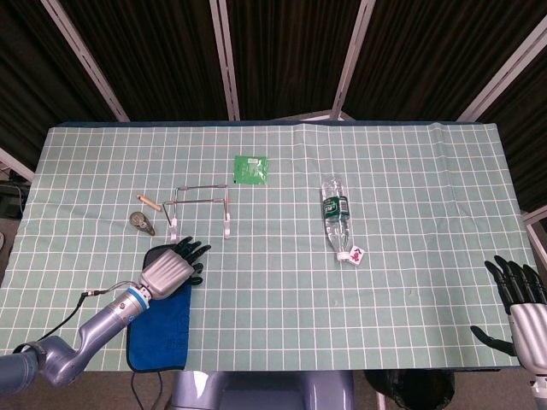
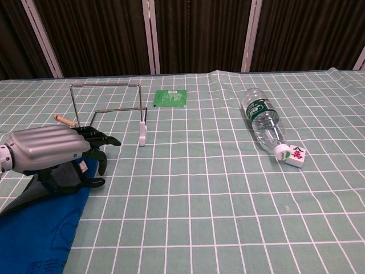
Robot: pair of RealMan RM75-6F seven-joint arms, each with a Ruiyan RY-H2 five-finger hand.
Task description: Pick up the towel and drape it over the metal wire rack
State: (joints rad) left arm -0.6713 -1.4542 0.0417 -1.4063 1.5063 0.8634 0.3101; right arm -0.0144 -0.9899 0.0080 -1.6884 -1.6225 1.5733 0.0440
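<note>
Open green-checked counter (image 1: 282, 282) fills the frame's centre; the thin metal wire rack (image 1: 202, 203) and a small brown lump (image 1: 142, 222) crowd the left.

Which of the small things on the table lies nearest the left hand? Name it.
The dark round lump lies nearest the left hand, just beyond it. The orange-tipped stick lies farther back, and the green packet farther still.

A lab test bench — gridded green mat (image 1: 410, 171), black curtains (image 1: 282, 51) between metal struts (image 1: 224, 55).
</note>
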